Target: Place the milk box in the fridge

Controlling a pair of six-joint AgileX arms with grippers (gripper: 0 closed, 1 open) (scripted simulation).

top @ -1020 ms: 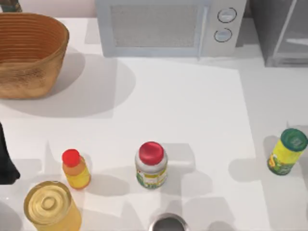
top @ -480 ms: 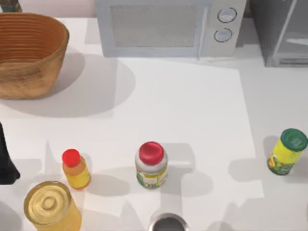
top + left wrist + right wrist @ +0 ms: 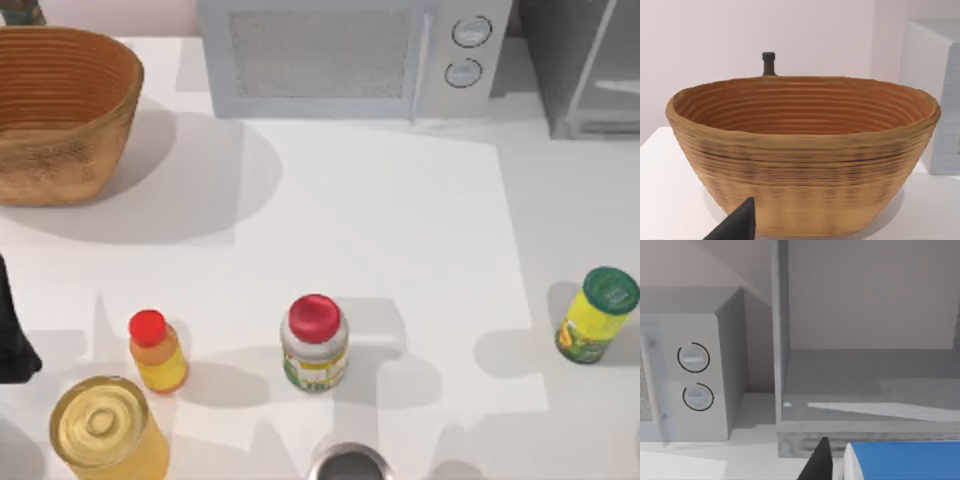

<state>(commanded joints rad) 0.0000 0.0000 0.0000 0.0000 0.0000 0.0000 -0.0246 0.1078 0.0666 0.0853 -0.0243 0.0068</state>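
The milk box (image 3: 900,460) shows its blue top close under my right wrist camera, raised in front of the fridge. My right gripper (image 3: 890,467) is shut on it, with one dark fingertip (image 3: 819,460) against the box's white side. The fridge (image 3: 865,375) stands open straight ahead, its grey shelf bare; it is the grey cabinet (image 3: 585,70) at the table's back right. My left gripper (image 3: 737,227) is parked at the table's left edge (image 3: 12,330), facing the wicker basket.
A white microwave (image 3: 350,55) stands left of the fridge and a wicker basket (image 3: 60,110) at the back left. Along the front are a red-capped white jar (image 3: 315,340), a small yellow bottle (image 3: 155,350), a large yellow jar (image 3: 105,430), a metal can (image 3: 348,465) and a green-capped jar (image 3: 598,315).
Only the shadows at the table's front right have shifted a little. The jars, the basket and my left arm have not moved.
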